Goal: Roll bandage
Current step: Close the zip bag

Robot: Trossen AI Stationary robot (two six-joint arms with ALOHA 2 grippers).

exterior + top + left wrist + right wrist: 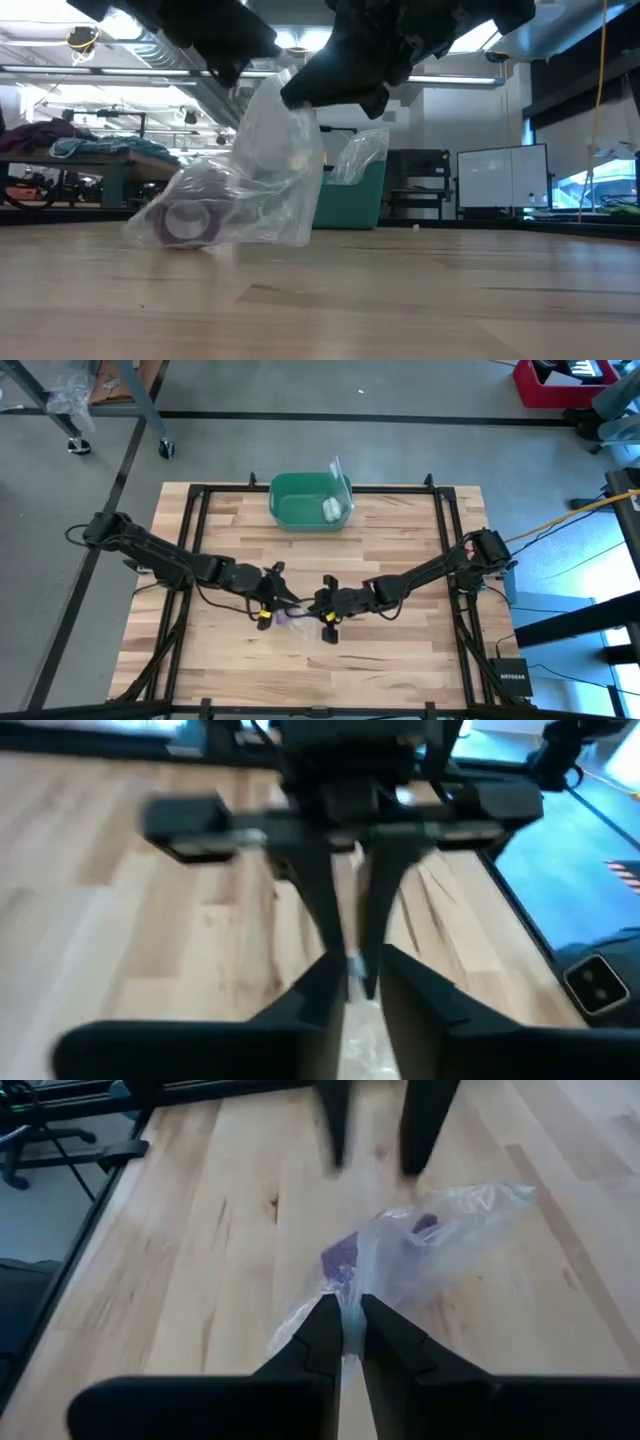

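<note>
Clear plastic bag (262,170) encloses the purple bandage (183,220) roll.

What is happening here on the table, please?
Two robot arms are handling a clear plastic bag in the middle of the wooden table. A purple bandage, rolled up, sits inside the bag, at its low end on the table. The right claw is pinching the bag's edge. The left claw is close beside it with plastic between its fingers. A green bin stands at the table's far edge.

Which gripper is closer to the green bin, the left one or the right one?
Left, though only slightly. The left gripper and right gripper both sit well in front of the green bin.
</note>
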